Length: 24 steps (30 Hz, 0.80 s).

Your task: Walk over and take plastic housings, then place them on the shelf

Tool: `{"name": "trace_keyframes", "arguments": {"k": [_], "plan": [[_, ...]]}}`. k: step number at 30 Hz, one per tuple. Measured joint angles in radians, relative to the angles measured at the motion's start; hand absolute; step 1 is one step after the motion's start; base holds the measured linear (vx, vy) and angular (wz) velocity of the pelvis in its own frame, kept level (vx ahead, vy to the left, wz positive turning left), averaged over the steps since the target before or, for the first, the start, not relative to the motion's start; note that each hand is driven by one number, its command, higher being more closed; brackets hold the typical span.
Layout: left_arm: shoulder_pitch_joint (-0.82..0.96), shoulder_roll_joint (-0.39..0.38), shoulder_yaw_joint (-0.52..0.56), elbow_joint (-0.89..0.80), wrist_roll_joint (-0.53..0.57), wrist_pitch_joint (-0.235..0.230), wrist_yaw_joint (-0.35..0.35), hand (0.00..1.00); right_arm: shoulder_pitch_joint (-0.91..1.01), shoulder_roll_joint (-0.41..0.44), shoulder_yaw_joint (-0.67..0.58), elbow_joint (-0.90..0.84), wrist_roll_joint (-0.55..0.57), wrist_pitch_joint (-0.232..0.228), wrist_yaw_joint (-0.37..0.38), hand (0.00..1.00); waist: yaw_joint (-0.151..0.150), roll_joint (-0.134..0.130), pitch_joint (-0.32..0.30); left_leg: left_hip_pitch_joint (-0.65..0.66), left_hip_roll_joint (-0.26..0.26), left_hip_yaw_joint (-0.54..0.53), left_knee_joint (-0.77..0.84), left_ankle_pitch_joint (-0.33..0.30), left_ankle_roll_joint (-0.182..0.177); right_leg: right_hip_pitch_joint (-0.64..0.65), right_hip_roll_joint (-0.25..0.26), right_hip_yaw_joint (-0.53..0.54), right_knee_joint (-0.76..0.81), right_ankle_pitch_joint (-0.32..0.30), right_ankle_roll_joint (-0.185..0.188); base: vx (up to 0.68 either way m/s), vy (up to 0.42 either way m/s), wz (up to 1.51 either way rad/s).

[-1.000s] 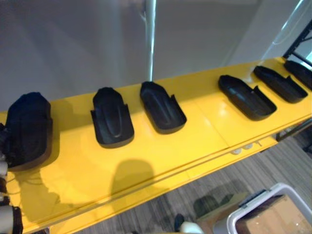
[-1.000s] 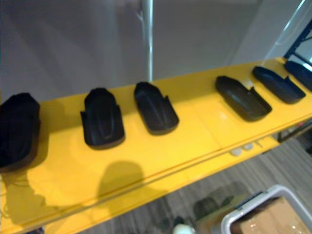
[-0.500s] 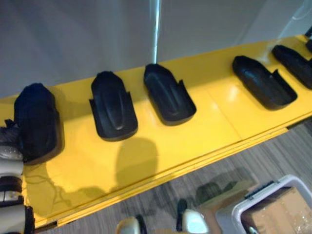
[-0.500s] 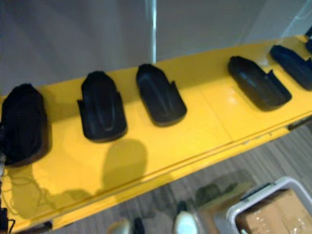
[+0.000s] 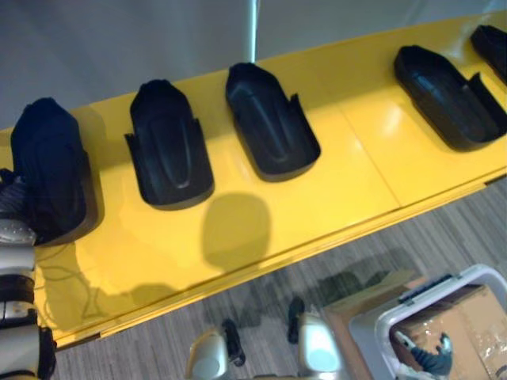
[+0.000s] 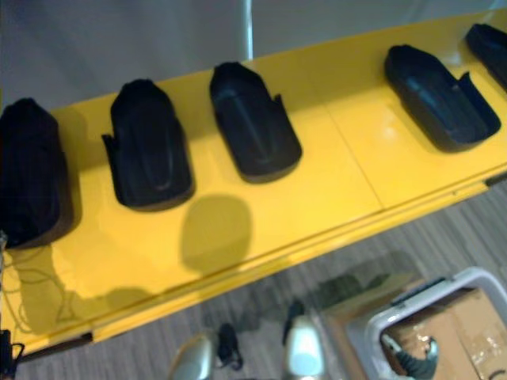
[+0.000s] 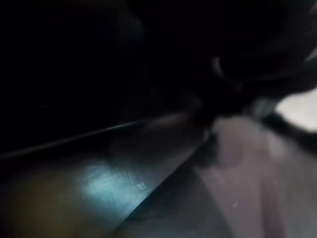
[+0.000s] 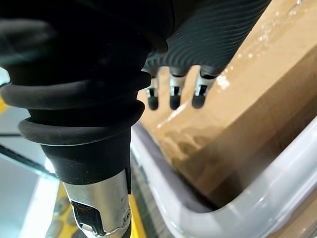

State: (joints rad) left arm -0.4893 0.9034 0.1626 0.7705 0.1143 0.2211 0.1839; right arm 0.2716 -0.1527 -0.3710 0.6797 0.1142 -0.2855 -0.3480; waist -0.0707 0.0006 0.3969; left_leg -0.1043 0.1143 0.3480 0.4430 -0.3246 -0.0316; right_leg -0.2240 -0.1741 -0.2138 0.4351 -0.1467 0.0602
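Note:
Several black plastic housings lie in a row on the yellow shelf (image 5: 238, 229), hollow side up. The leftmost housing (image 5: 49, 170) sits at the shelf's left end, and my left hand (image 5: 12, 204) is against its near left side, its fingers hidden. To the right lie a second housing (image 5: 168, 142), a third (image 5: 269, 119) and a fourth (image 5: 447, 83). My right hand (image 8: 173, 89) hangs low at the right over the cardboard in a bin, fingers straight and holding nothing; it also shows as right hand (image 5: 428, 354).
A white bin (image 5: 475, 285) with brown cardboard (image 5: 471, 328) inside stands on the grey floor below the shelf's front right. A grey wall with a metal post (image 5: 253, 28) backs the shelf. Another housing (image 5: 493, 39) lies at the far right.
The camera has tipped down and closer, so the shelf sits higher in the picture. My right hand over the bin has come into sight. The left hand stays at the leftmost housing.

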Motion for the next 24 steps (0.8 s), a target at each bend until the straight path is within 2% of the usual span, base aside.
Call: {"name": "trace_keyframes", "arguments": {"k": [2, 5, 7, 9, 12, 13, 17, 21, 24], "plan": [[0.0, 0.0, -0.01, 0.0, -0.021, 0.0, 0.01, 0.0, 0.001, -0.007, 0.0, 0.0, -0.038, -0.003, 0.008, 0.0, -0.001, 0.002, 0.001, 0.003, -0.002, 0.001, -0.009, 0.006, -0.005, -0.006, -0.003, 0.002, 0.018, -0.011, -0.003, -0.02, -0.094, -0.01], [0.0, 0.0, -0.028, -0.003, -0.031, 0.0, 0.009, 0.0, 0.039, -0.03, 0.06, -0.053, -0.219, -0.039, 0.095, 0.0, -0.002, 0.002, 0.001, 0.027, -0.02, -0.003, -0.047, 0.024, -0.01, -0.006, -0.017, 0.001, 0.041, -0.031, -0.003, 0.02, -0.058, 0.05], [-0.006, 0.0, -0.037, -0.004, -0.029, 0.0, 0.009, 0.0, 0.057, -0.069, 0.187, -0.101, -0.337, -0.079, 0.169, 0.0, -0.002, 0.002, 0.001, 0.036, -0.025, -0.01, -0.07, 0.04, -0.011, -0.002, -0.02, -0.007, 0.039, -0.031, -0.004, 0.05, -0.056, 0.12], [-0.035, 0.001, -0.076, -0.005, -0.025, 0.0, 0.01, 0.0, 0.048, -0.096, 0.334, -0.124, -0.391, -0.124, 0.232, 0.0, 0.001, 0.002, 0.001, 0.038, -0.028, -0.035, -0.078, 0.053, -0.013, 0.015, -0.026, -0.035, 0.029, -0.032, -0.005, 0.04, -0.049, 0.32], [-0.05, -0.008, -0.11, -0.014, -0.016, -0.001, 0.01, 0.0, 0.004, -0.112, 0.532, -0.134, -0.404, -0.185, 0.277, 0.0, 0.004, 0.002, 0.001, 0.063, -0.034, -0.07, -0.104, 0.074, -0.015, 0.071, -0.032, -0.083, -0.002, -0.031, -0.005, 0.03, -0.039, 0.41], [-0.05, -0.009, -0.111, -0.016, -0.015, -0.001, 0.011, 0.0, -0.006, -0.128, 0.563, -0.156, -0.412, -0.201, 0.288, 0.0, 0.005, 0.002, 0.001, 0.068, -0.036, -0.079, -0.109, 0.077, -0.015, 0.084, -0.032, -0.092, -0.011, -0.031, -0.005, 0.01, -0.017, 0.29], [-0.062, -0.01, -0.112, -0.015, 0.023, -0.022, 0.053, 0.0, -0.089, -0.154, 0.736, -0.201, -0.412, -0.252, 0.275, 0.0, 0.042, 0.0, 0.0, 0.053, -0.044, -0.101, -0.132, 0.105, -0.015, 0.087, -0.038, -0.123, -0.029, -0.029, -0.003, 0.0, -0.015, 0.23], [-0.076, -0.01, -0.139, -0.013, 0.023, -0.052, 0.079, 0.0, -0.141, -0.154, 0.87, -0.244, -0.402, -0.259, 0.272, 0.0, 0.061, 0.0, 0.0, 0.05, -0.042, -0.134, -0.143, 0.125, -0.022, 0.115, -0.036, -0.164, -0.049, -0.027, -0.007, 0.0, -0.045, 0.28], [-0.08, -0.01, -0.14, -0.012, 0.054, -0.07, 0.085, 0.0, -0.145, -0.159, 0.895, -0.281, -0.381, -0.249, 0.263, 0.0, 0.068, 0.0, 0.0, 0.048, -0.041, -0.146, -0.147, 0.129, -0.023, 0.121, -0.032, -0.172, -0.062, -0.022, -0.009, 0.0, -0.014, 0.1]]}}
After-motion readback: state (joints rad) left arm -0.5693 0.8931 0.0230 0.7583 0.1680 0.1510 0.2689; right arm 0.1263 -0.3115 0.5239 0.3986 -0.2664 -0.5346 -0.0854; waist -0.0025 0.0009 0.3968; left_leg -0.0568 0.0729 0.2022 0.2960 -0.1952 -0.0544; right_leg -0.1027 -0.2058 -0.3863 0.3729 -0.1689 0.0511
